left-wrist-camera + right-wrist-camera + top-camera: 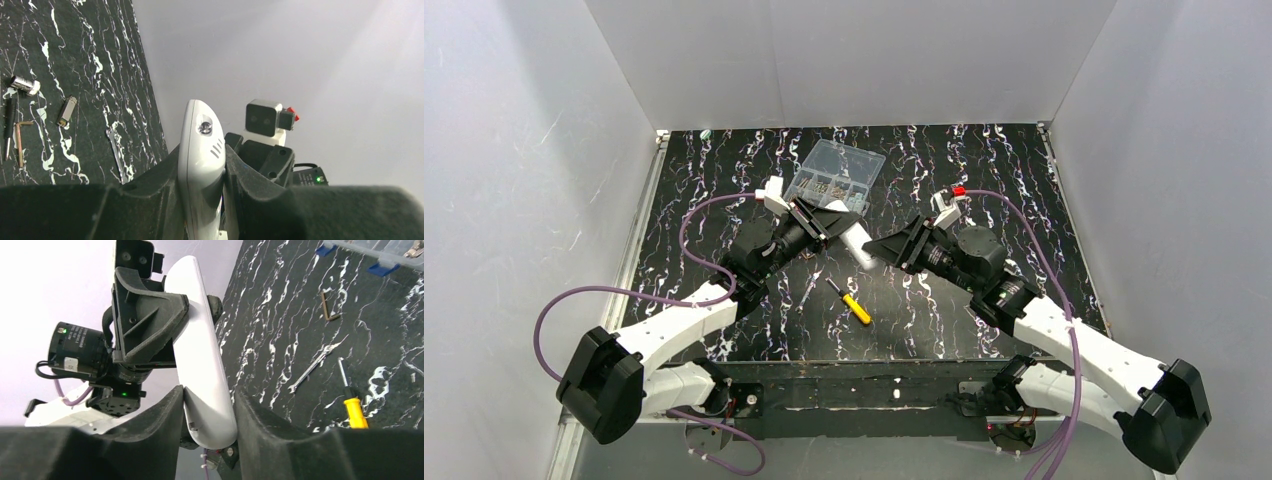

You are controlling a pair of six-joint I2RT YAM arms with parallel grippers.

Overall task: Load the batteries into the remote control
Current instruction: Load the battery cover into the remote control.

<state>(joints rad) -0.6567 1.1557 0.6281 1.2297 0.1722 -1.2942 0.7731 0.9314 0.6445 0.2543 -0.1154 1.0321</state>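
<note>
Over the black marbled table point(1004, 190), your left gripper point(824, 228) is clamped tight on the remote control point(857, 247). The remote is lifted off the surface, with one stretch of it between those jaws and its other end between the jaws of your right gripper point(889, 248). The right jaws straddle that end closely on both sides, but you cannot tell whether they are pressing it.

Treat the task as barely begun. No cell shows in the remote and no batteries appear in any view, so all the loading seems left to do.

The overhead view shows you both arms meeting at the remote, with the whole clear box point(836, 172) beyond the left jaws. The right wrist view adds a thin flat wrench point(312, 366) off to the right of its jaws. The left wrist view adds a small metal cylinder point(22, 84) far to the left of its jaws.
</note>
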